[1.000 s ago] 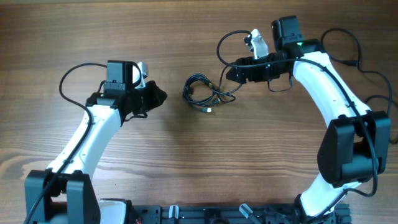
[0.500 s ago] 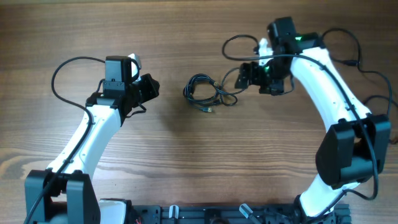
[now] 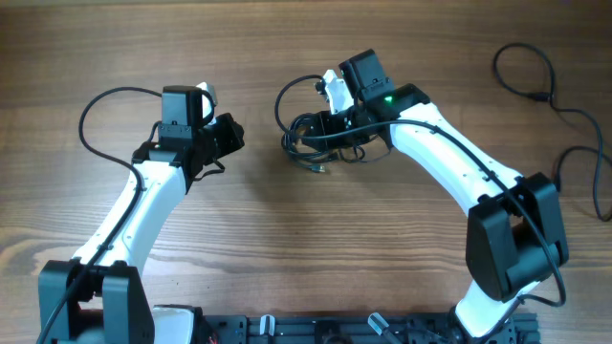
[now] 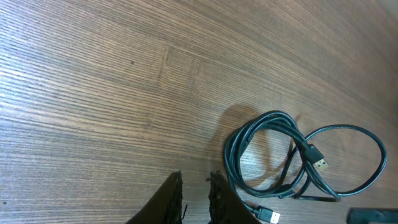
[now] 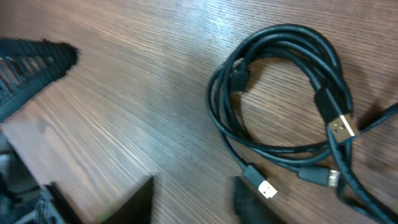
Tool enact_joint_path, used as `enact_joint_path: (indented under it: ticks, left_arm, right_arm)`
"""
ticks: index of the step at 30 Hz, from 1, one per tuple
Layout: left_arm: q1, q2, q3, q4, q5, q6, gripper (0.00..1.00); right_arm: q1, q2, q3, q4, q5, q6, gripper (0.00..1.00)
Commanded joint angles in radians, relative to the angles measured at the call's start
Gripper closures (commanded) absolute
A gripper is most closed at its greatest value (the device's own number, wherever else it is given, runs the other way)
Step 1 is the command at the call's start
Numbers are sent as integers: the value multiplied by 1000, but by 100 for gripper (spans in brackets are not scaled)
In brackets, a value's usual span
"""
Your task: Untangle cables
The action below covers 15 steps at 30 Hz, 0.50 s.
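The cables [image 3: 295, 141] lie bunched in a black coil at the table's middle, also seen as cables [image 4: 267, 155] and cables [image 5: 280, 93]. Plug ends [image 5: 266, 188] stick out of the coil. My right gripper [image 3: 323, 143] hangs over the coil's right side, open. Only bare wood shows between its fingers [image 5: 249, 200], and one plug lies just beside the right finger. My left gripper [image 3: 229, 136] stays left of the coil, apart from it. Its fingers [image 4: 176, 200] stand a narrow gap apart with nothing between them.
A thick black wire [image 3: 535, 81] loops at the table's back right. Another black wire [image 3: 96, 110] arcs from the left arm. A dark rail [image 3: 316, 330] runs along the front edge. In the right wrist view the left gripper [image 5: 37, 56] shows at the top left.
My right arm has swung left from beside the cables to over them, and its jaws have narrowed. The left gripper drew back a little leftward. The cables have not moved.
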Motion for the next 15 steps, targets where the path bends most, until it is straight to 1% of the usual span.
enact_joint_path:
  ticks: [1, 3, 4, 5, 6, 7, 8, 12, 14, 15]
  left_arm:
    - [-3, 10, 0, 10, -10, 19, 82]
    - [-3, 10, 0, 10, -10, 19, 83]
    - [-3, 10, 0, 10, -10, 19, 84]
    - [-3, 10, 0, 10, -10, 19, 85]
    - [-3, 10, 0, 10, -10, 19, 85]
    - [-3, 10, 0, 10, -10, 19, 85]
    - [-3, 10, 0, 9, -10, 19, 85]
    - [-3, 10, 0, 10, -10, 19, 85]
    - [-3, 10, 0, 9, -10, 19, 85]
    - [-3, 10, 0, 9, -10, 19, 85]
  right_arm:
    - [-2, -13, -2, 9, -53, 13, 96]
    - [-2, -13, -2, 17, -53, 15, 96]
    - [-2, -13, -2, 32, -53, 15, 94]
    - [-2, -13, -2, 39, -53, 21, 86]
    - [-2, -13, -2, 53, -54, 93, 87]
    - [-2, -13, -2, 55, -54, 137, 94]
    - [3, -13, -2, 56, -53, 140, 96]
    - [31, -13, -2, 57, -41, 19, 96]
    - [62, -13, -2, 77, -23, -93, 96]
    - [92, -13, -2, 106, 29, -143, 96]
